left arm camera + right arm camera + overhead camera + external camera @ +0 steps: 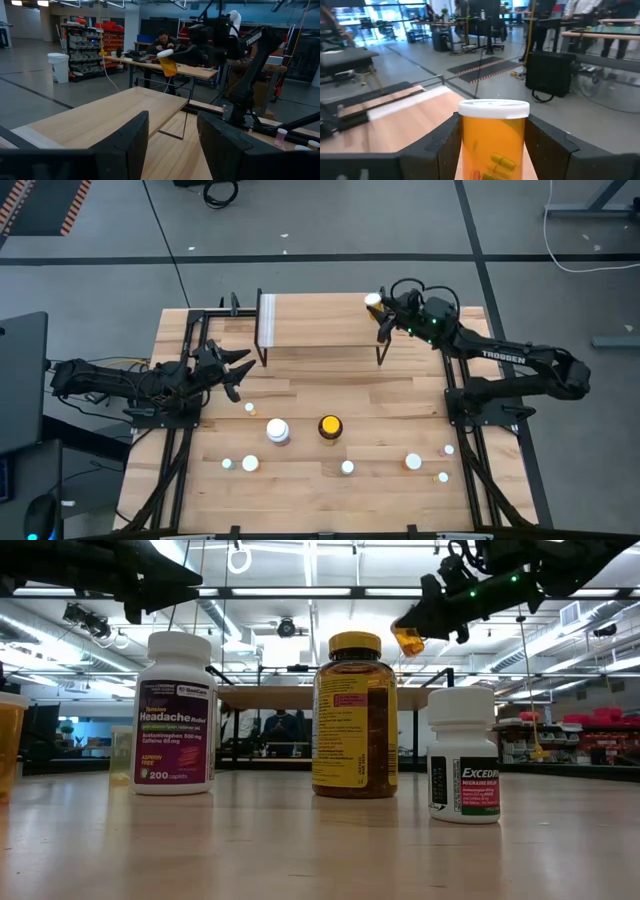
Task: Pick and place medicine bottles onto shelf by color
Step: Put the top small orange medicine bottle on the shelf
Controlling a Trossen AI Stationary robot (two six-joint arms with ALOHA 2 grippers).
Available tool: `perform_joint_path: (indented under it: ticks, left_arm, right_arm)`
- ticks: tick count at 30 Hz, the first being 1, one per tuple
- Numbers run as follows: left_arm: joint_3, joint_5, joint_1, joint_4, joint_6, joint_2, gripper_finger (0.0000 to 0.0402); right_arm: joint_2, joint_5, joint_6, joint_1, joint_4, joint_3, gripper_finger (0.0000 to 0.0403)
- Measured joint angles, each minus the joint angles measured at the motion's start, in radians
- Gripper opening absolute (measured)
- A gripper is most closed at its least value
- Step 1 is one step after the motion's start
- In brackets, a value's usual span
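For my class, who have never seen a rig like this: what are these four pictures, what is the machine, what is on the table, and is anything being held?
This is a robot with two dark jointed arms at a light wooden table. One picture looks straight down, one looks level across the tabletop, and two come from cameras on the wrists.

On the table stand small pill bottles, among them a large white bottle and a large dark amber bottle with a yellow cap. At the far side is a small raised wooden shelf on thin black legs.

The right gripper is closed on a small orange bottle with a white cap, held in the air near the shelf's right end. The left gripper is open, holds nothing, and waits near the table's left side.
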State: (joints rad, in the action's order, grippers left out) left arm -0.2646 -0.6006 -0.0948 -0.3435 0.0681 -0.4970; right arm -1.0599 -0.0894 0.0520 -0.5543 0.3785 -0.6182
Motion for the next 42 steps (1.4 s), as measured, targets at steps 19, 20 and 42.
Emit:
perform_joint_path:
  ticks: [19, 20, 42]
  left_arm:
    - [0.0, 0.0, 0.0, 0.0, -0.001, 0.0, 0.0174]
    - [0.0, 0.0, 0.0, 0.0, 0.0, 0.0, 0.0173]
    - [0.0, 0.0, 0.0, 0.0, -0.001, 0.0, 0.0173]
  right_arm:
    - [-0.002, -0.177, -0.025, 0.11, 0.53, 0.346, 0.0206]
    - [-0.002, -0.179, -0.026, 0.113, 0.535, 0.35, 0.0206]
    - [-0.009, -0.172, 0.0, 0.142, 0.549, 0.407, 0.0206]
